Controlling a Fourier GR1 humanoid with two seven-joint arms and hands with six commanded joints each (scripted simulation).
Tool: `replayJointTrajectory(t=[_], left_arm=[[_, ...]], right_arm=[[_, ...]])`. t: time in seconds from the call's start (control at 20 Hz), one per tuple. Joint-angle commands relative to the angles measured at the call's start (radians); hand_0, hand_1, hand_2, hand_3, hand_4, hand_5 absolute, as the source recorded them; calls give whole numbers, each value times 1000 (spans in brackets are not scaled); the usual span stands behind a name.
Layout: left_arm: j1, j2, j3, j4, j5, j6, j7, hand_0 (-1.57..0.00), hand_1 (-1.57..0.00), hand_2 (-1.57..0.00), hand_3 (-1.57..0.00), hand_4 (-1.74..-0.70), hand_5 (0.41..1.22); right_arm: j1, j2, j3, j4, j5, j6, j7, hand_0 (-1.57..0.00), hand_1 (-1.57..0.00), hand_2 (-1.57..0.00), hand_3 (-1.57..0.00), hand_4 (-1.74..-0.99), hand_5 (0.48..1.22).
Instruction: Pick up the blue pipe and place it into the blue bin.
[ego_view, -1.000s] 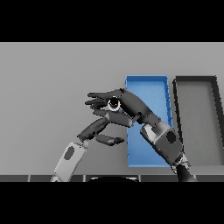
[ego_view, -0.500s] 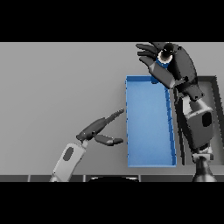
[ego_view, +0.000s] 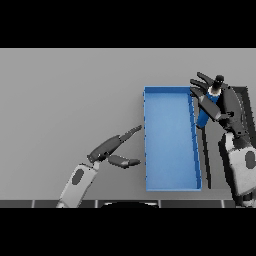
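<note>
The blue pipe (ego_view: 203, 119) with a dark end cap is held at a slant, above the right wall of the blue bin (ego_view: 170, 182). My right hand (ego_view: 223, 106) holds it from the right. The thumb crosses the pipe's middle and the fingers (ego_view: 199, 81) fan out to the left behind it. The pipe's lower end hangs just outside the bin's right wall, near the far right corner. My left hand (ego_view: 111, 147) rests open on the table to the left of the bin, fingertips close to its left wall.
A dark bin (ego_view: 246, 93) stands right of the blue bin, mostly hidden behind my right arm. A narrow gap separates the two bins. Bare grey table (ego_view: 65, 95) stretches to the left and far side.
My right hand has come down and slightly right from beyond the blue bin's far edge to its right wall. The pipe has tipped from nearly end-on to a slant. The left hand has not moved.
</note>
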Motion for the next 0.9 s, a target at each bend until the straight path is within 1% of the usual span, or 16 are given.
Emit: replayJointTrajectory(t=[0.0,0.15,0.25,0.3,0.35,0.4,0.45,0.55,0.6,0.65,0.7,0.75,0.8,0.85], left_arm=[[4,5,3,-5,1,2,6,1,1,1,1,-877,422],[18,5,-1,3,-1,3,-6,1,1,1,1,-880,427],[24,3,-6,-9,-1,5,-8,1,1,1,1,-882,427],[22,4,-1,-14,8,4,-6,1,1,1,1,-884,425],[16,-2,-4,-11,4,7,0,1,1,1,1,-887,423],[12,1,-4,-7,-1,7,5,1,1,1,1,-888,422],[22,10,-3,-2,-4,5,-2,1,1,1,1,-887,420],[22,2,-13,-14,-4,5,-2,1,1,1,1,-885,420],[16,-1,-11,-10,-2,5,2,1,1,1,1,-883,421],[23,1,-15,-14,-4,3,4,1,1,1,1,-883,421],[12,1,-9,-14,-6,8,16,1,1,1,1,-882,421],[8,2,-6,-18,0,6,13,1,1,1,1,-881,422],[9,-1,-13,-25,-1,4,19,1,1,1,1,-878,422],[8,0,-12,-21,-2,4,20,1,1,1,1,-878,425]], right_arm=[[60,-7,12,-27,-3,-34,0,-1571,-1571,-1571,-1571,-1741,1221],[185,-39,61,-62,-15,-133,0,-1571,-1571,-1571,-1571,-1741,1221],[236,-98,115,-69,-37,-229,0,-1571,-1571,-1571,-1571,-1741,1221],[269,-149,151,-79,-52,-282,0,-1571,-1571,-1571,-1571,-1741,1221],[296,-166,189,-78,-57,-335,0,-1571,-1571,-1571,-1508,-1741,1221],[305,-174,225,-77,-57,-375,0,-1571,-1571,-1571,-1521,-1741,1221],[320,-193,255,-72,-62,-405,0,-1571,-1571,-1571,-1255,-1741,1221],[323,-278,349,-52,-98,-495,0,-1571,-1571,-1571,-1024,-1741,1221],[302,-307,397,-26,-118,-540,-2,-1571,-1571,-1571,-908,-1741,1221],[285,-327,433,-21,-125,-578,-8,-1571,-1548,-1571,-847,-1741,1221],[264,-341,458,5,-131,-590,-12,-1465,-1336,-1339,-788,-1678,1221],[251,-352,482,20,-133,-599,-17,-1172,-1069,-1071,-630,-1592,1221],[229,-378,510,42,-160,-607,-13,-937,-855,-856,-504,-1503,1221],[218,-401,540,42,-191,-616,-15,-750,-684,-685,-403,-1413,1221]])
